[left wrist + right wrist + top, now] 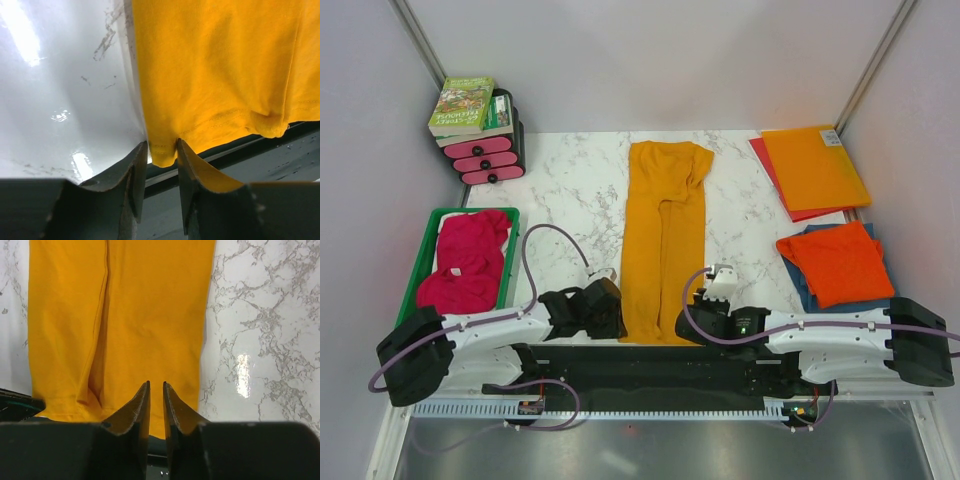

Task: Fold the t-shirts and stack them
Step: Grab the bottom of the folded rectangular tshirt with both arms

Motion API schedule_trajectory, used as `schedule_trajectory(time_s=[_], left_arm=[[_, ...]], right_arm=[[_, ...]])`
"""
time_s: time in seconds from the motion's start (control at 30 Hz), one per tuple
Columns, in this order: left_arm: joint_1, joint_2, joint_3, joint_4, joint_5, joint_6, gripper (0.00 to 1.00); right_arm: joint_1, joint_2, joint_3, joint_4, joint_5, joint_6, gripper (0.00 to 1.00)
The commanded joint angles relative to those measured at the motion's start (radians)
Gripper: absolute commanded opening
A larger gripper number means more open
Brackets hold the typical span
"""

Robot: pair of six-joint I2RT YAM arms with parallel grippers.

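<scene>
The golden-orange t-shirt (pixel 665 230) lies folded lengthwise down the middle of the marble table, with its hem at the near edge. My left gripper (pixel 618 314) is at the hem's left corner. In the left wrist view (pixel 162 146) its jaws stand narrowly apart, with the shirt's (pixel 215 75) corner between the tips. My right gripper (pixel 684 325) is at the hem's right side. In the right wrist view (pixel 156 385) its jaws are almost closed on the cloth (pixel 140 315). A magenta-pink shirt (pixel 468 262) lies in a green bin. A folded red-orange shirt (pixel 837 264) rests on a blue one (pixel 806 290).
The green bin (pixel 428 240) stands at the left. Stiff orange (pixel 815 165) and red (pixel 768 160) sheets lie at the back right. Books (pixel 465 105) sit on a pink drawer unit (pixel 485 160) at the back left. The table's near edge and black rail (pixel 650 365) run just on the near side of the grippers.
</scene>
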Motion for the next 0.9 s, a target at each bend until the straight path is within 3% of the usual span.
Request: schedule_trajectory(time_s=[0.0, 0.13, 0.2, 0.4, 0.87], left_arm=[[-0.017, 0.09, -0.011, -0.1, 0.004, 0.0, 0.35], [-0.029, 0.087, -0.015, -0.103, 0.007, -0.006, 0.19], [-0.035, 0.082, -0.02, -0.105, 0.008, -0.014, 0.02], [-0.041, 0.038, -0.032, -0.106, -0.009, -0.029, 0.02], [-0.049, 0.035, -0.034, -0.106, -0.024, -0.045, 0.02]], right_arm=[[0.019, -0.019, -0.004, -0.018, 0.032, 0.051, 0.23], [0.034, -0.029, -0.013, -0.029, 0.035, 0.075, 0.23], [0.045, -0.028, -0.016, -0.029, 0.035, 0.086, 0.24], [0.091, 0.001, -0.018, -0.041, 0.02, 0.138, 0.36], [0.151, 0.121, -0.013, -0.149, 0.003, 0.339, 0.5]])
